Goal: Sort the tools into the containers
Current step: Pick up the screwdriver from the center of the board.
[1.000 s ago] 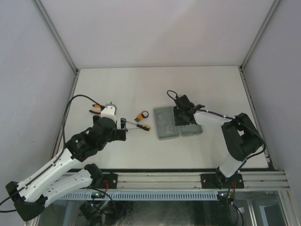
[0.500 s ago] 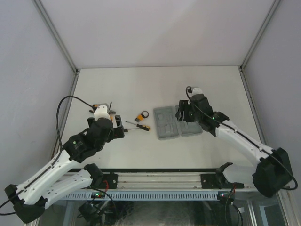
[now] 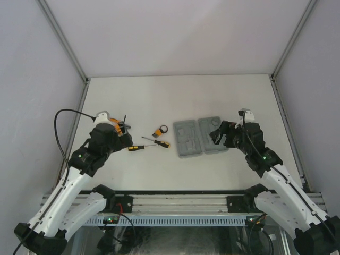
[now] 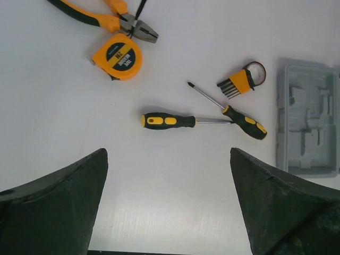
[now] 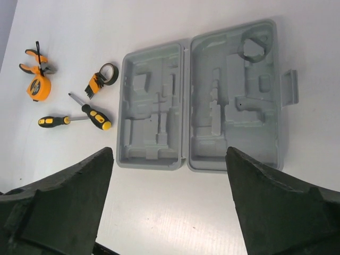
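Observation:
The grey tool case (image 5: pixel 154 106) lies open and flat, both moulded halves bare; it sits mid-table (image 3: pixel 201 137). Left of it lie the hex-key set (image 4: pixel 241 82), two yellow-and-black screwdrivers (image 4: pixel 167 121) (image 4: pixel 241 121), the round tape measure (image 4: pixel 118 56) and the orange pliers (image 4: pixel 114 18). My left gripper (image 4: pixel 167 154) hangs open above bare table just short of the screwdrivers, nothing between its fingers. My right gripper (image 5: pixel 169 151) stands wide open above the case's near edge, holding nothing. From above, the left gripper (image 3: pixel 121 139) partly hides the tape measure (image 3: pixel 119 126).
The white table ends at grey walls on the left, right and back. A black edge and a metal rail (image 3: pixel 175 203) run along the near side by the arm bases. A latch tab (image 5: pixel 289 87) sticks out from the case's right side.
My right gripper has risen from the case's right half, moved a little to the right and opened wide. My left arm has moved slightly to the left, still near the screwdrivers.

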Controlling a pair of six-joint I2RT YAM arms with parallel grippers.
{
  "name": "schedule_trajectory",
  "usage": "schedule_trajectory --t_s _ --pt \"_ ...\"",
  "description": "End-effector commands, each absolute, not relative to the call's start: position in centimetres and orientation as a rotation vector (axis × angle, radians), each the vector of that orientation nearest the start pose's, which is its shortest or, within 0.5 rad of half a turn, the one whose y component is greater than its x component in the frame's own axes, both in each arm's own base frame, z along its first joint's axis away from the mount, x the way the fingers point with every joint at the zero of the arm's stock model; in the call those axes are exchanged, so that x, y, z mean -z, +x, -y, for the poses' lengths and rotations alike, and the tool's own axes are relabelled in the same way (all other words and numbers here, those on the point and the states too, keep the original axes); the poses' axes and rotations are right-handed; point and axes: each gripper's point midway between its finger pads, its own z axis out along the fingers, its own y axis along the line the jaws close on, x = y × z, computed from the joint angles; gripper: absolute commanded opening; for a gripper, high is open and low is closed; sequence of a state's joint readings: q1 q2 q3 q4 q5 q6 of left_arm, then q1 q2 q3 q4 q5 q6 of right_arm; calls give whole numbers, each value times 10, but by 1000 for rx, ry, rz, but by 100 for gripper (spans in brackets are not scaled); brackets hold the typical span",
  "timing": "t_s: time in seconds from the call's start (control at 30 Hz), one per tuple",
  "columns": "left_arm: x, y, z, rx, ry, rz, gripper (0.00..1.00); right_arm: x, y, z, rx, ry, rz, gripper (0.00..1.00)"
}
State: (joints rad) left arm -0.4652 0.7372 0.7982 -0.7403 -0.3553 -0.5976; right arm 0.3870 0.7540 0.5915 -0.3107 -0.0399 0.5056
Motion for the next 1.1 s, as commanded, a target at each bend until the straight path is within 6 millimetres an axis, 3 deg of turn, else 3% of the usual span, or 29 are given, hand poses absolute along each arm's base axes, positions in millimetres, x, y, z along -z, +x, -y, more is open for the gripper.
schedule_trajectory --t_s 0.0,0.2,0.4,0.53,0.77,1.07 --pt "-195 237 61 208 -309 -2159 100 -172 254 -139 -690 100 -2096 88" --pt "-199 238 50 184 -275 -2165 100 -156 257 -138 -685 60 -2155 89" --pt "-188 236 58 227 -247 -2197 100 -129 264 -134 -598 85 -2251 83" --pt "-183 236 57 207 -239 -2215 100 -124 270 -133 -498 81 -2288 78" --pt "-178 237 53 179 -259 -2224 99 -122 279 -138 -403 -5 -2317 69" --pt "-176 240 52 164 -273 -2224 96 -136 290 -174 -453 -232 -2326 64"
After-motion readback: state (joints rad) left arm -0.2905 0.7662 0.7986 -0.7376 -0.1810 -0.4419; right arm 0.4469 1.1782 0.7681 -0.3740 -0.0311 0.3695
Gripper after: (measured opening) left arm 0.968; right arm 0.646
